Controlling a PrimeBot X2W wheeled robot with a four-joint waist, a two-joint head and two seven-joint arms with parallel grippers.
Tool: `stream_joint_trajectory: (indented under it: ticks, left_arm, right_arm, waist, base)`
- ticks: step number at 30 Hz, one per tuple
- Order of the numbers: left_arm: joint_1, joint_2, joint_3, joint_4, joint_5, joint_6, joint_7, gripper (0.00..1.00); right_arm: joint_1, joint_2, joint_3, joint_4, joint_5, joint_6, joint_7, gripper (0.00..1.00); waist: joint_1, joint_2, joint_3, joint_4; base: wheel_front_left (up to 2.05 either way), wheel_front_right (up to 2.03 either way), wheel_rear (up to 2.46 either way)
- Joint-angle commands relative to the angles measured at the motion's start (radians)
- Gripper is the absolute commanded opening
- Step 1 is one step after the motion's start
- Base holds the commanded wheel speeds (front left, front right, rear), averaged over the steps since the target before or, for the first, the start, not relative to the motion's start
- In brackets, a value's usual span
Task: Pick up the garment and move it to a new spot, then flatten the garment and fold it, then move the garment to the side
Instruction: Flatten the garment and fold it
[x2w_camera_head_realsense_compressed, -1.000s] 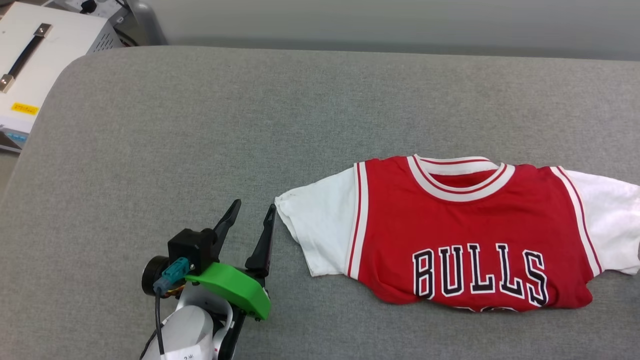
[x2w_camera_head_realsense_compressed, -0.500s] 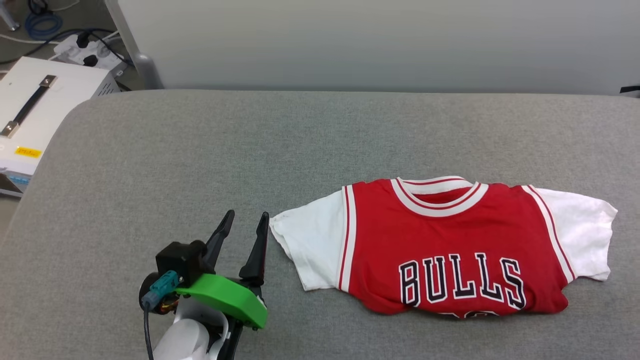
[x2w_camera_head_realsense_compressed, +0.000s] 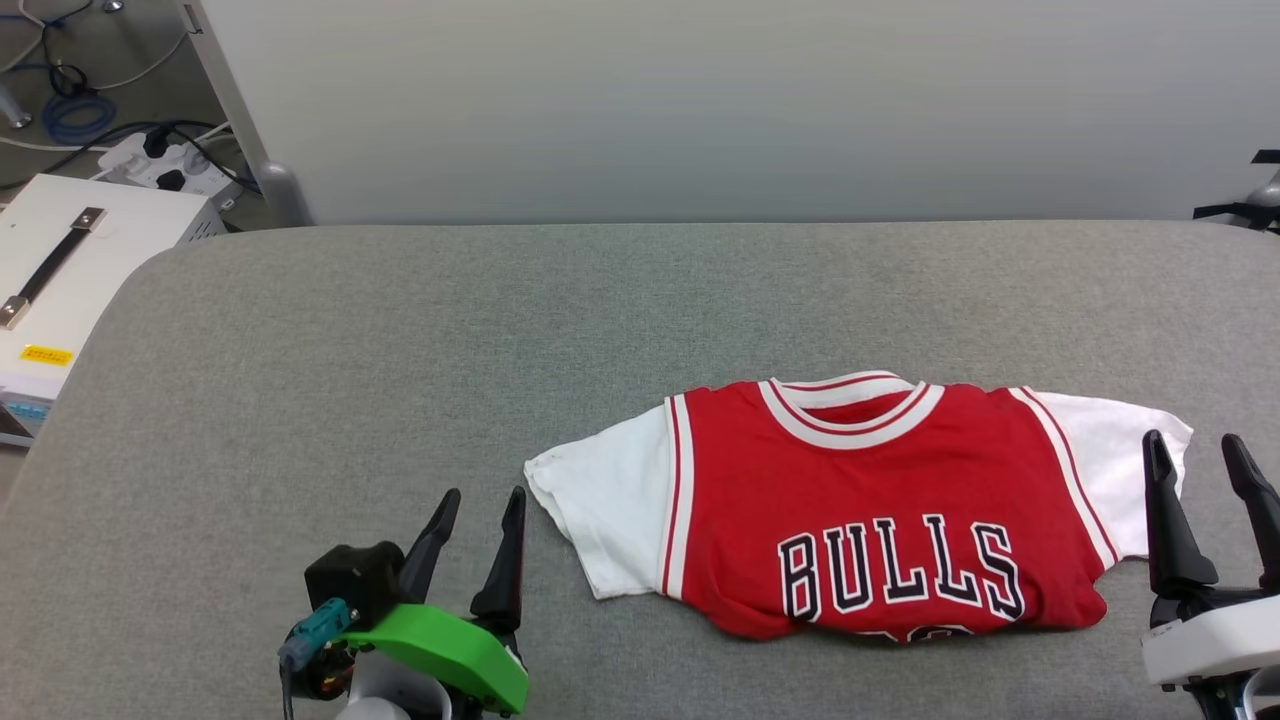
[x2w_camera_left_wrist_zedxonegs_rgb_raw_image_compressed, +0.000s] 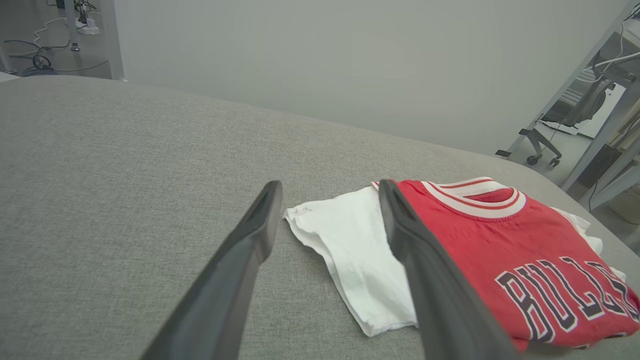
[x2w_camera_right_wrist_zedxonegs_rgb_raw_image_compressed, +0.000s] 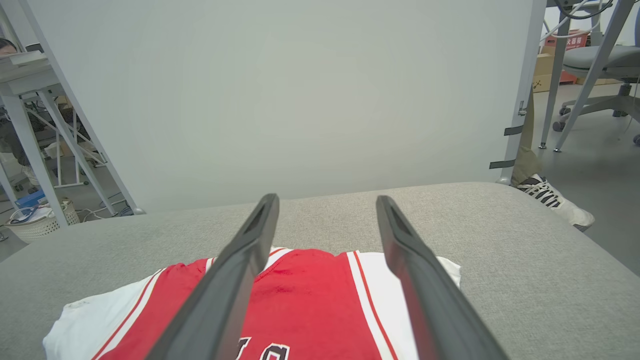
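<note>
Head view. The garment (x2w_camera_head_realsense_compressed: 880, 510), a red jersey-style shirt with white short sleeves, lies front-up on a grey padded surface (x2w_camera_head_realsense_compressed: 400, 350) in the lower right-of-centre of the frame. Its striped collar is toward the top of the frame. The black "BULLS" lettering (x2w_camera_head_realsense_compressed: 900, 568) reads upright. Below it the shirt ends in a rounded edge where only the tops of further characters show.

The left gripper (x2w_camera_head_realsense_compressed: 485, 492) stands at lower left with its two dark fingers apart and holding nothing. Its fingertips are just beside the tip of the nearer white sleeve (x2w_camera_head_realsense_compressed: 600, 520), and contact cannot be judged. The right gripper (x2w_camera_head_realsense_compressed: 1192, 438) stands at lower right, fingers likewise apart and empty. One finger overlaps the outer edge of the other sleeve in the picture.

A pale partition (x2w_camera_head_realsense_compressed: 700, 100) crosses the top of the frame. At upper left are a white case with a black handle (x2w_camera_head_realsense_compressed: 70, 260) and a power strip (x2w_camera_head_realsense_compressed: 165, 165).

Left wrist view. The parted fingers frame the near sleeve, and the red body fills the lower right.

Right wrist view. The parted fingers point over the shirt's upper part. At right, beyond the surface, a person's shoe (x2w_camera_right_wrist_zedxonegs_rgb_raw_image_compressed: 555, 197) rests on the floor.
</note>
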Motion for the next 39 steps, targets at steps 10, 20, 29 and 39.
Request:
stream_joint_trajectory:
  ticks: [10, 20, 29, 39]
  left_arm:
    - [-0.112, 0.071, -0.043, -0.021, 0.023, 0.01, 0.237, 1.0]
    - [-0.366, 0.16, -0.083, -0.067, -0.079, 0.02, 0.888, 1.0]
    - [-0.475, 0.214, -0.105, 0.002, -0.091, 0.038, 1.112, 1.0]
    - [-0.497, 0.23, -0.114, 0.096, -0.077, 0.039, 1.103, 1.0]
  right_arm:
    - [-0.016, 0.031, 0.018, -0.031, -0.026, -0.001, 0.0, 1.0]
    - [-0.063, 0.055, 0.021, -0.04, -0.054, -0.001, -0.006, 1.0]
    - [-0.107, 0.075, 0.057, -0.023, -0.065, -0.001, -0.026, 1.0]
    - [-0.13, 0.083, 0.063, -0.011, -0.062, -0.001, -0.043, 1.0]
  waist:
    - [0.0, 0.0, 0.064, -0.032]
    - [0.0, 0.0, 0.153, -0.065]
    - [0.0, 0.0, 0.203, -0.116]
    - [0.0, 0.0, 0.257, -0.151]
  base:
    - [0.0, 0.0, 0.0]
    - [0.0, 0.0, 0.0]
    - [0.0, 0.0, 0.0]
    - [0.0, 0.0, 0.0]
